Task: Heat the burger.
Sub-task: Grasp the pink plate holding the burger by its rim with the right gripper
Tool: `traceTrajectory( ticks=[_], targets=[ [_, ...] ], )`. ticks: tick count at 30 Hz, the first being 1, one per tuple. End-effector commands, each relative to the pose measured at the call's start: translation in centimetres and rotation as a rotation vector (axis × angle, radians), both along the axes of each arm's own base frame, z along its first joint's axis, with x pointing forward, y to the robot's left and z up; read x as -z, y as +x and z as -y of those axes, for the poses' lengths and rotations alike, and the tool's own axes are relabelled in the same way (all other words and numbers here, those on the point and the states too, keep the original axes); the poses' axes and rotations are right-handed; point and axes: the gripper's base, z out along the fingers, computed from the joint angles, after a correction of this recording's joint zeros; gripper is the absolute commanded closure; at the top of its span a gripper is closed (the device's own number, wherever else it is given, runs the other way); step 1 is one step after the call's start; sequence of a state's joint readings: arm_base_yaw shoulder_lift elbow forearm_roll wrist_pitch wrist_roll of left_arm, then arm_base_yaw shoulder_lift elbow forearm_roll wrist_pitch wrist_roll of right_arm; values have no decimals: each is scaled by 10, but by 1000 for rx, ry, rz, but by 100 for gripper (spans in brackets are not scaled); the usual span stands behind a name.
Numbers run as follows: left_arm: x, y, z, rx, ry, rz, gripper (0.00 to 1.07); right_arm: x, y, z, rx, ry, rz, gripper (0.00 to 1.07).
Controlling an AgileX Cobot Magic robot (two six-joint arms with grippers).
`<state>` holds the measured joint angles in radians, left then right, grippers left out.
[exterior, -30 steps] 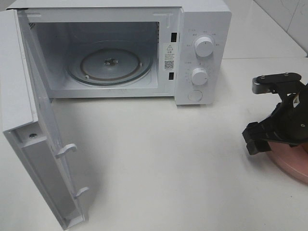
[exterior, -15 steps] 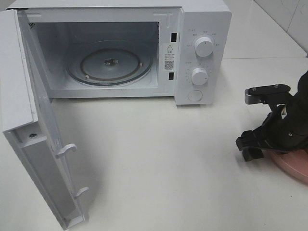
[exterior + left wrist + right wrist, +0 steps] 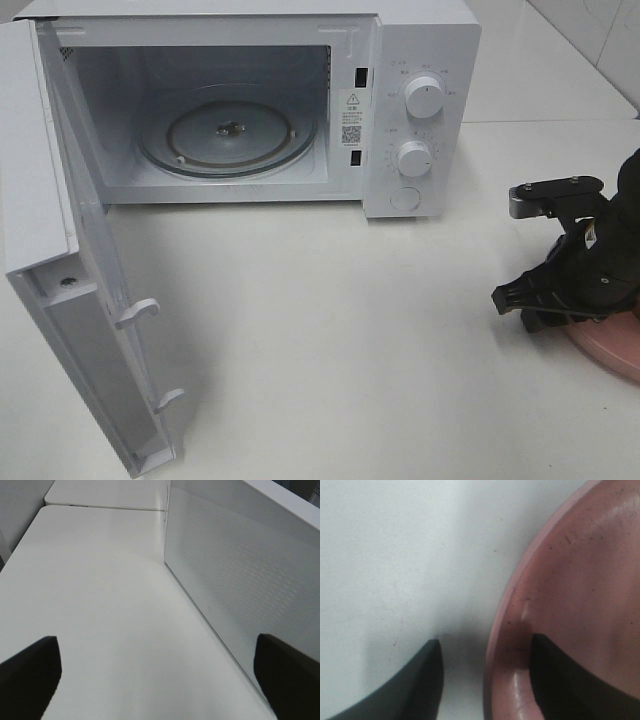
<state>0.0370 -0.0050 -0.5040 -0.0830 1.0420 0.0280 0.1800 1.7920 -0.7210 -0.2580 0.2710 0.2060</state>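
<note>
The burger shows only as a sliver at the right edge of the head view. My right gripper (image 3: 545, 300) hangs low at the table's right side, over the left rim of a pink plate (image 3: 612, 348). In the right wrist view the right gripper (image 3: 486, 640) straddles that pink plate (image 3: 580, 580) rim: one finger (image 3: 415, 685) rests outside on the table, the other finger (image 3: 570, 680) inside the plate. A gap still shows between the outer finger and the rim, so the jaws stand open. My left gripper (image 3: 156, 645) is wide open and empty, beside the microwave's perforated side wall (image 3: 235, 570).
The white microwave (image 3: 420, 60) stands at the back with its door (image 3: 80, 300) swung fully open toward the front left. Its glass turntable (image 3: 228, 130) is bare. Two knobs (image 3: 424, 98) sit on its right panel.
My right gripper has dropped lower and shifted slightly left onto the plate's rim, and its jaws have narrowed. The left gripper has not moved.
</note>
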Motion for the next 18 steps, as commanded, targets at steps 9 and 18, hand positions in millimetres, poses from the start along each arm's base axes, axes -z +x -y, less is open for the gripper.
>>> traceTrajectory(
  ticks=[9,18],
  targets=[
    [0,-3,0,-2,0,24,7,2,-1,4,-21,-31,-18,107],
    [0,-3,0,-2,0,24,7,1,-2,6,28,-55,-21,107]
  ],
)
